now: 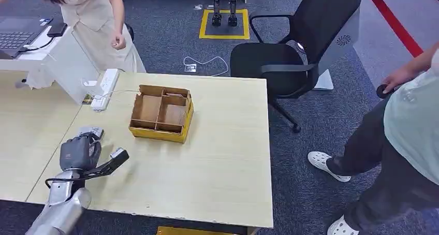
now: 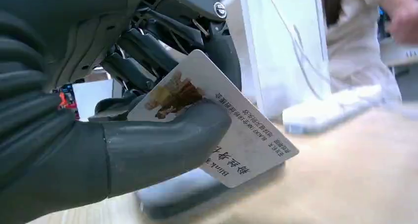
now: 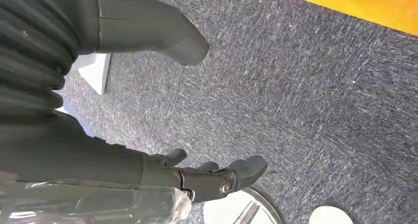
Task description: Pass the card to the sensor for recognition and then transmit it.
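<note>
Card pinched between thumb and fingers of my left hand, just above a flat grey sensor on the counter. Cardboard box sits ahead and to the right. My right hand hangs over carpet, fingers apart, holding nothing.

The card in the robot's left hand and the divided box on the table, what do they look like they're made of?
The card looks like smooth white plastic or coated stock: it stays flat and rigid in the left hand, with crisp printed text and a picture. The box looks like plain brown corrugated cardboard, matte, with thin folded dividers and a yellow outer face.
</note>
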Robot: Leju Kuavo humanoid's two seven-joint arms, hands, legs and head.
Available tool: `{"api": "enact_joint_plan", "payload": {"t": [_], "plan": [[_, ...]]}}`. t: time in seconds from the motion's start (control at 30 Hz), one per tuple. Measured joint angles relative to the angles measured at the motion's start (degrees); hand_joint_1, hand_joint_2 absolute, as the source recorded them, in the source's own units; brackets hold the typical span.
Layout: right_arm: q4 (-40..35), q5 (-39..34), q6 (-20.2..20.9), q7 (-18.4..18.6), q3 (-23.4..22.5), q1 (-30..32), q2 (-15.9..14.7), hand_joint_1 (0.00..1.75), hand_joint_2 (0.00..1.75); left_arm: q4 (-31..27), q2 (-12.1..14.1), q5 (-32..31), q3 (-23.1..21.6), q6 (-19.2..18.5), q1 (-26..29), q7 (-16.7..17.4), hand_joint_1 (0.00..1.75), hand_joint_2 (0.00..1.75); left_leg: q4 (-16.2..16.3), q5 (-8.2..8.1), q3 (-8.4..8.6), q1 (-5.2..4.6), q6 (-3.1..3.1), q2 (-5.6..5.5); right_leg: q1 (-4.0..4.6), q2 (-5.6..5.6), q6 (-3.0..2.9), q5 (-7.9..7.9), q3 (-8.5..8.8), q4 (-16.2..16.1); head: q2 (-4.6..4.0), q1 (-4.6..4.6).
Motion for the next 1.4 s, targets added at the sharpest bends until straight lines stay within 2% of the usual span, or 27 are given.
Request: {"api": "enact_joint_plan", "payload": {"t": [0.27,0.53,0.67,0.83,1.0,1.23,1.4], "plan": [[0.0,0.87,0.39,0.11,0.0,-0.31,0.02,0.0,1.75,-7.41,1.03,0.09,0.98,1.2,-2.19,-1.27,1.75,1.75,0.0,0.01,0.0,-0.01,-0.01,0.0,0.0,-0.01,0.0,0.01,0.0,0.0,0.02,0.0],[0.0,1.16,0.5,0.26,0.0,-0.52,0.02,0.0,1.75,-8.89,0.65,0.41,0.96,1.62,-4.28,-3.45,1.75,1.75,0.01,0.01,0.01,-0.01,-0.02,0.0,-0.01,0.02,-0.01,0.01,-0.02,0.0,0.02,-0.02],[0.0,1.62,0.55,0.42,0.0,-0.71,0.02,0.0,1.75,-8.91,-0.46,-0.4,0.94,1.94,-5.22,-3.76,1.75,1.75,0.01,0.01,0.0,-0.01,-0.02,-0.01,-0.01,0.0,0.0,0.01,-0.02,-0.01,0.0,0.0],[0.0,2.73,1.0,0.85,0.22,-1.42,0.26,0.0,1.75,-7.25,-2.51,-10.88,0.7,1.96,-8.68,0.57,1.75,1.75,0.02,0.04,0.0,-0.02,-0.03,0.0,-0.01,0.0,-0.03,0.07,-0.01,-0.01,0.02,-0.02],[0.0,3.13,1.18,0.96,0.66,-1.88,0.55,0.0,1.75,-6.22,-4.31,-13.05,0.68,1.96,-10.33,1.14,1.75,1.75,0.03,0.04,0.01,-0.02,-0.04,0.01,-0.02,0.03,-0.03,0.07,-0.03,0.0,0.02,0.0],[0.0,3.19,1.18,1.33,1.09,-2.08,0.81,0.0,1.75,-5.99,-7.61,-14.65,3.19,1.99,-10.87,-4.61,1.75,1.75,0.02,0.04,-0.02,-0.02,-0.04,-0.01,-0.02,0.01,-0.03,0.07,-0.02,0.0,0.0,-0.04],[0.0,3.21,1.18,1.46,1.14,-2.03,0.81,0.0,1.75,-6.88,-9.09,-15.17,5.38,2.01,-10.97,-5.59,1.75,1.75,0.02,0.04,-0.01,-0.02,-0.04,0.0,-0.02,0.02,-0.03,0.07,-0.02,0.0,0.0,-0.04]]}}
